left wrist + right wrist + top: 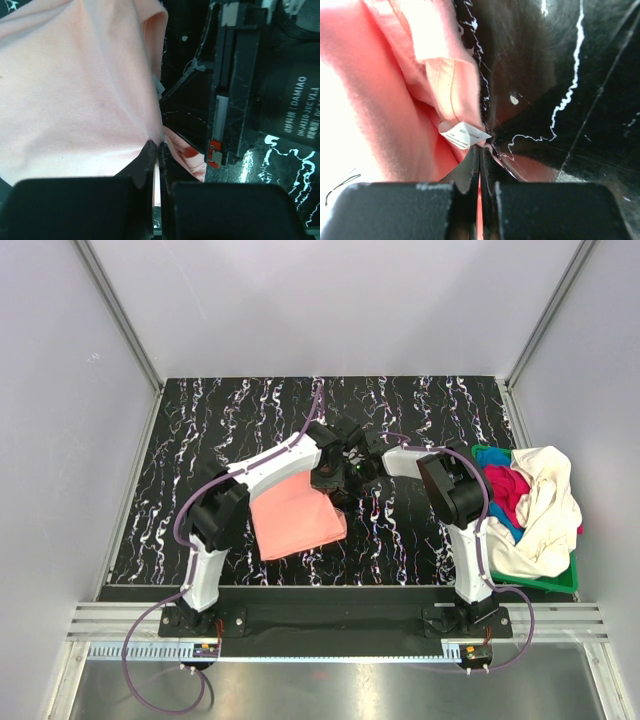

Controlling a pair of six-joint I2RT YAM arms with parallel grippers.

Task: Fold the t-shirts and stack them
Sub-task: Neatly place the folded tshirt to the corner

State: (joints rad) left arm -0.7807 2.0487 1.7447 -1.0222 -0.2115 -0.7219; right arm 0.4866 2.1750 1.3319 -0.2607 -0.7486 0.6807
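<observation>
Black, white-veined table (420,410) holds the pink t-shirt (295,515) near its middle. The left claw (156,148) and the right claw (480,151) are each clamped on its cloth, side by side. Other t-shirts (535,505) sit heaped in the green basket (545,583).

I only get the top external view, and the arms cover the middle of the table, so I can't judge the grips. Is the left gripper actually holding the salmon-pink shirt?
Observer: Yes. In the left wrist view the left gripper is shut, and it pinches a fold of the salmon-pink shirt at its fingertips.
Operator: And the right one?
Observer: The right gripper is shut on the same shirt too. It grips the cloth right beside the white neck label.
</observation>
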